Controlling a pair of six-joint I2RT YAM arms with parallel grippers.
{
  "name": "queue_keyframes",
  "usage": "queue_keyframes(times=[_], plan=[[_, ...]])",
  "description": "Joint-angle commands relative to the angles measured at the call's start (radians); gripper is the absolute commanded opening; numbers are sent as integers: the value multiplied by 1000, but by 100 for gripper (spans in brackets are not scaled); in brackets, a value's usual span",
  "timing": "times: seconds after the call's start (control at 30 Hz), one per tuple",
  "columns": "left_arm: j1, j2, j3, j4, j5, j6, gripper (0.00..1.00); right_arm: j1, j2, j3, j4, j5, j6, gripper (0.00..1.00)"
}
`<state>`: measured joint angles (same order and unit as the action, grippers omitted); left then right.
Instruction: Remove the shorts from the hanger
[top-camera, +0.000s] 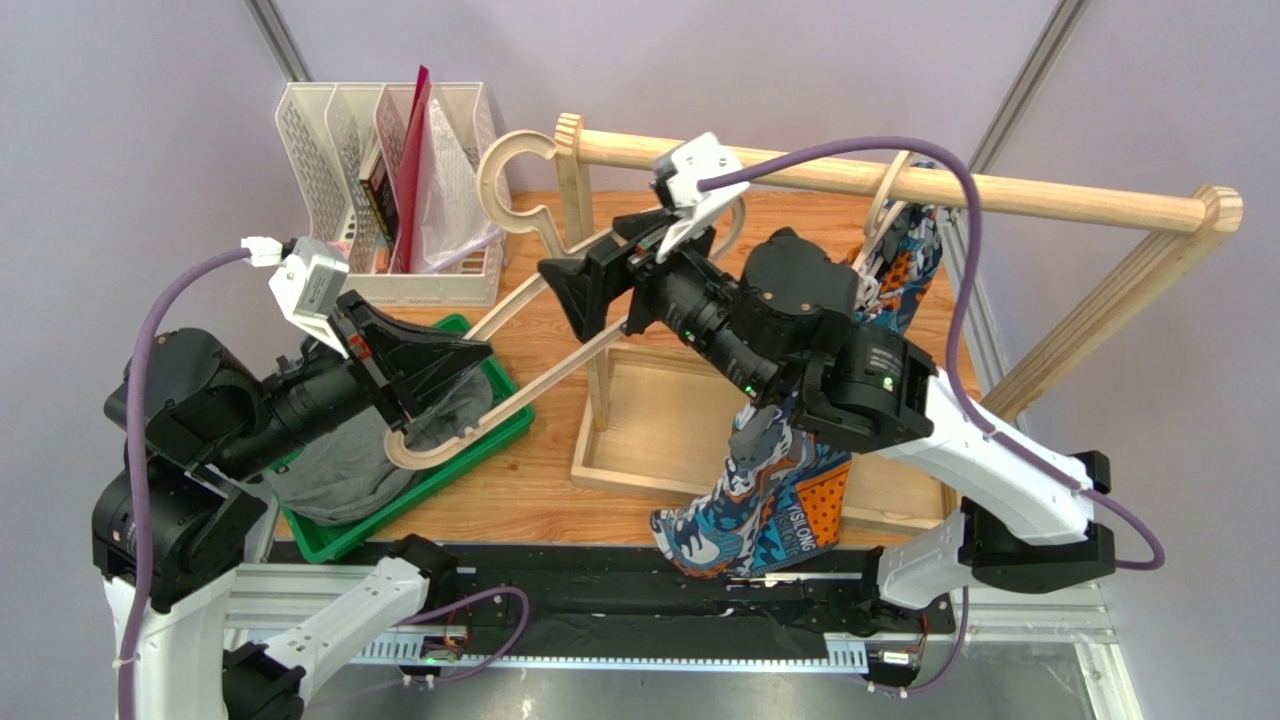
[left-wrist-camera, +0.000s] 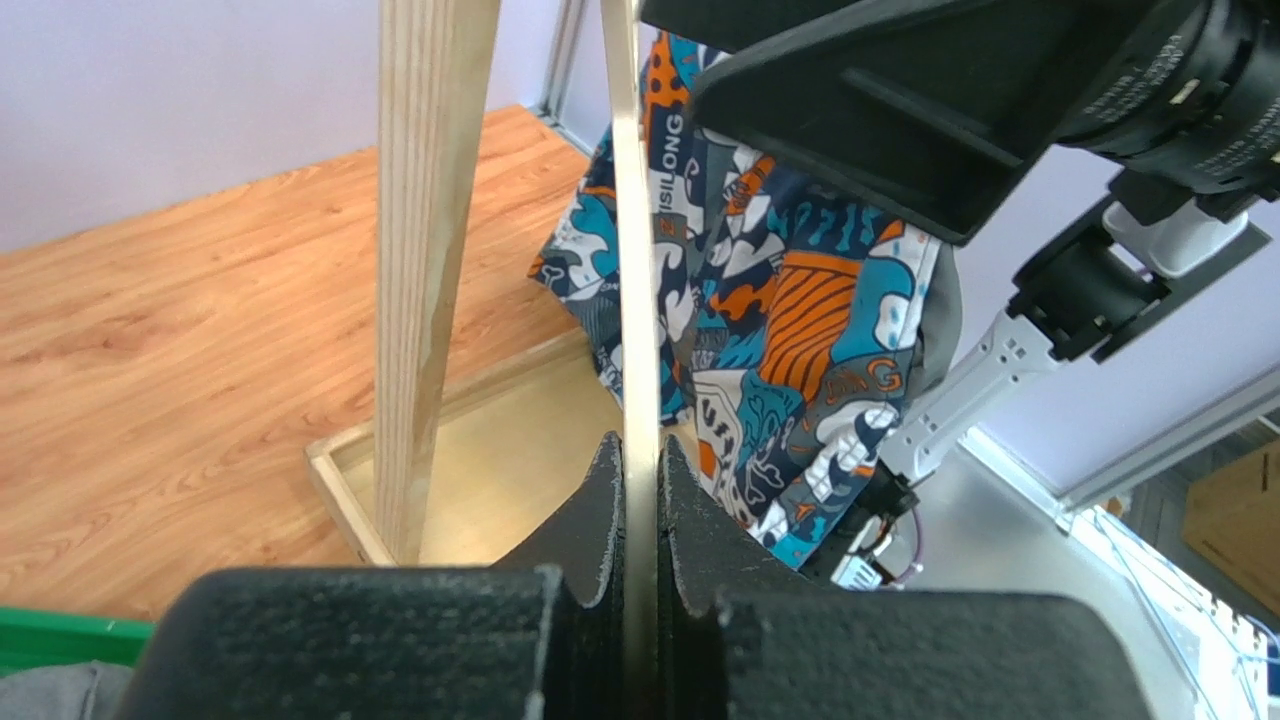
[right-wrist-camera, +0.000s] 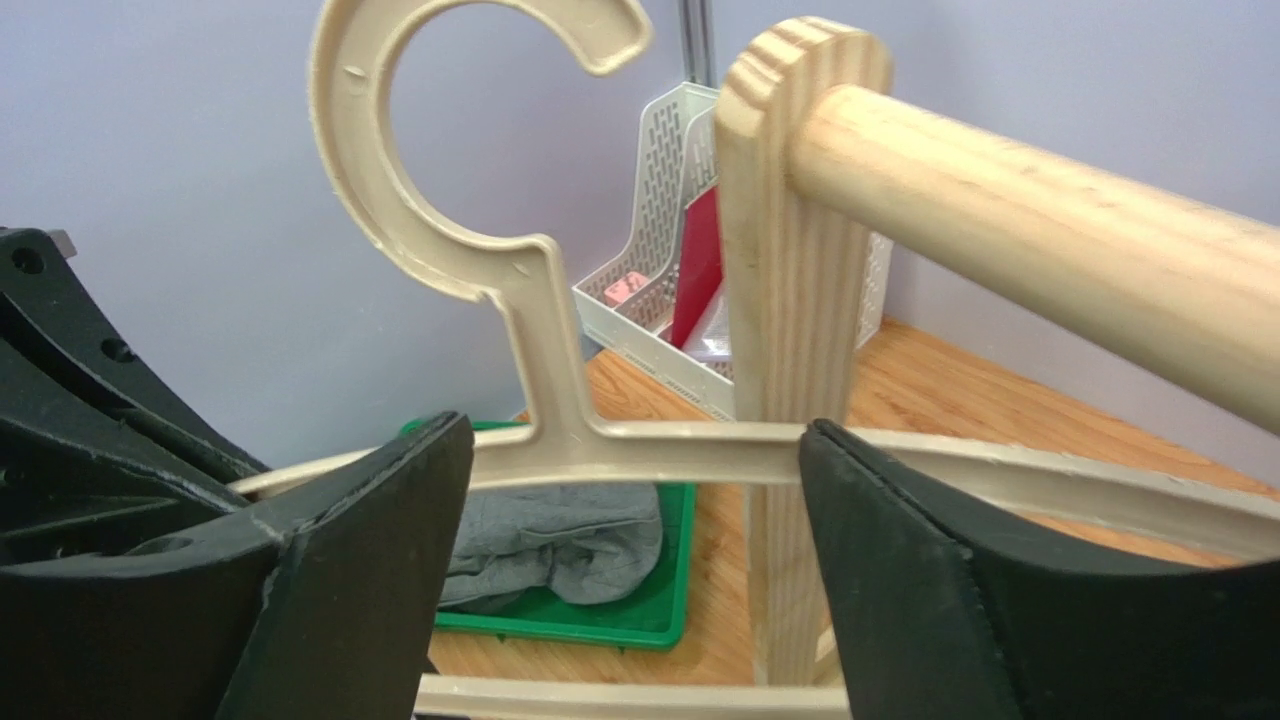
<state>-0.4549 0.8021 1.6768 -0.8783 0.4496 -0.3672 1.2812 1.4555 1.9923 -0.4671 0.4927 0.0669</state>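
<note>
Grey shorts (top-camera: 338, 473) half hidden under left gripper (left-wrist-camera: 637, 510), tight on bare hanger (right-wrist-camera: 549, 360); right gripper (right-wrist-camera: 634, 450) wide.

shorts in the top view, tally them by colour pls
heather grey shorts: 1
patterned shorts in blue, orange, teal and white: 1
total: 2
</note>
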Motion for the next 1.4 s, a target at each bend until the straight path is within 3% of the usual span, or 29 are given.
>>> queue_keyframes(times=[0.0,0.33,0.47,0.73,0.87,1.1,1.37], plan=[[1,6,-8,122,-33,-9,0,-2,-101,-3,-11,55,83,89],[-7,43,-23,208,-12,-58,0,0,-305,-119,-34,78,123,90],[-66,57,-25,206,-128,-53,0,0,-366,-141,-51,99,125,90],[-338,91,-6,176,-501,8,0,0,-466,-190,-74,181,97,89],[-376,124,-2,150,-630,-4,0,0,-498,-210,-97,213,94,89],[-470,197,27,131,-741,1,0,0,-546,-250,-140,288,74,89],[-476,184,29,62,-833,-42,0,-2,-583,-257,-206,380,50,89]])
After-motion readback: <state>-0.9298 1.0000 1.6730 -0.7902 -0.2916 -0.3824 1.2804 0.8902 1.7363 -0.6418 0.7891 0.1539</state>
